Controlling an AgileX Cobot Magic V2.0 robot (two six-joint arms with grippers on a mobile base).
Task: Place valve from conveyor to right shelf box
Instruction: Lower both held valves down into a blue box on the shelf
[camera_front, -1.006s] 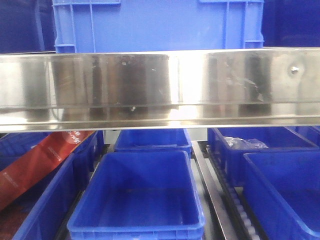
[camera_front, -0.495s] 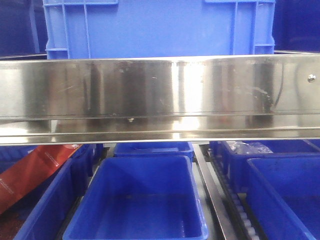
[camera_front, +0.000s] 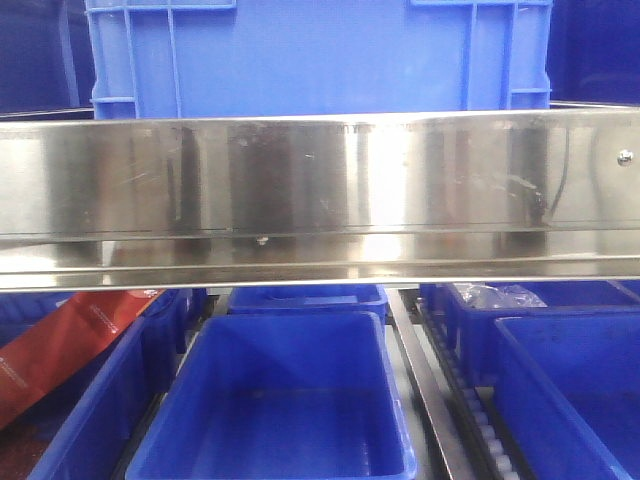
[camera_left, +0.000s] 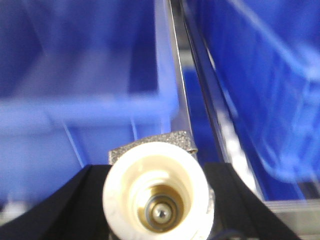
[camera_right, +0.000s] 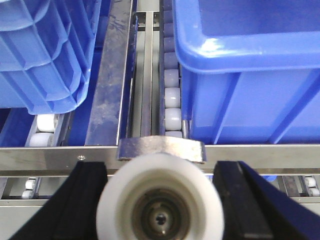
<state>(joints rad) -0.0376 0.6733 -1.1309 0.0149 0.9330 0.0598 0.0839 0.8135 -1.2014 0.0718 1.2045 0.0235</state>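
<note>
In the left wrist view my left gripper (camera_left: 156, 202) is shut on a cream-white valve (camera_left: 134, 176) with a grey metal handle (camera_left: 150, 141), seen end-on between black fingers (camera_left: 75, 202). It hangs over blurred blue boxes. In the right wrist view my right gripper (camera_right: 160, 202) is shut on a white valve (camera_right: 112, 202) with a metal handle (camera_right: 160, 148). It sits just in front of the shelf's steel front rail (camera_right: 45, 159), with a blue box (camera_right: 250, 75) ahead to the right. The conveyor is out of view. No gripper shows in the front view.
A wide steel shelf beam (camera_front: 320, 190) crosses the front view, with a blue crate (camera_front: 320, 50) above it. Below stand blue boxes at centre (camera_front: 280, 400) and right (camera_front: 570, 390), and a red packet (camera_front: 60, 350) at left. White rollers (camera_right: 171, 100) and a metal divider (camera_right: 107, 75) run between boxes.
The front view shifted over the last second: the steel beam sits lower and the boxes appear closer. Since half a second ago almost nothing has moved.
</note>
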